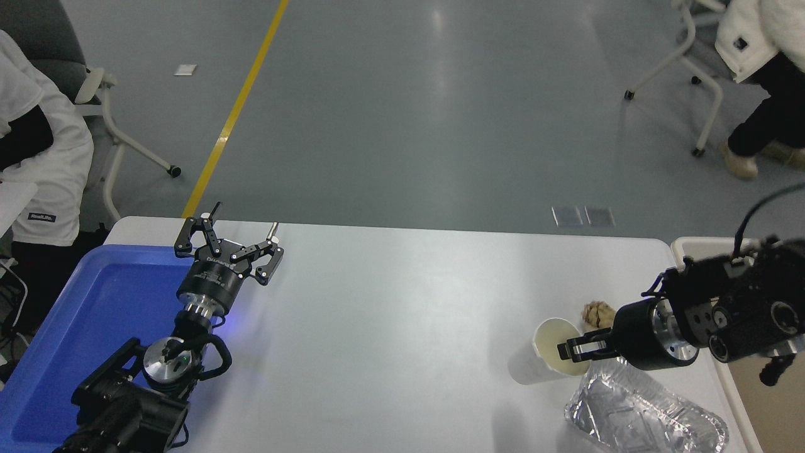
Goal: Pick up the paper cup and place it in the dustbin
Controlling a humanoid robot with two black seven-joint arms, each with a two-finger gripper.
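Above table (402, 327), paper cup (548, 351) in right hand (573, 350)

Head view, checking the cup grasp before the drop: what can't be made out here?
- Dustbin: mostly hidden by the right arm, cut off by the right edge.
- Brown paper ball: partly hidden behind the right gripper.
- Paper cup: near rim covered by the gripper's fingers.
- Foil tray: cut off by the bottom edge.

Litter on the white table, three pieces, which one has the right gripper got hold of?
The small white paper cup, tilted, rim pinched by the right gripper. The crumpled brown paper ball and crinkled silver foil tray lie ungripped.
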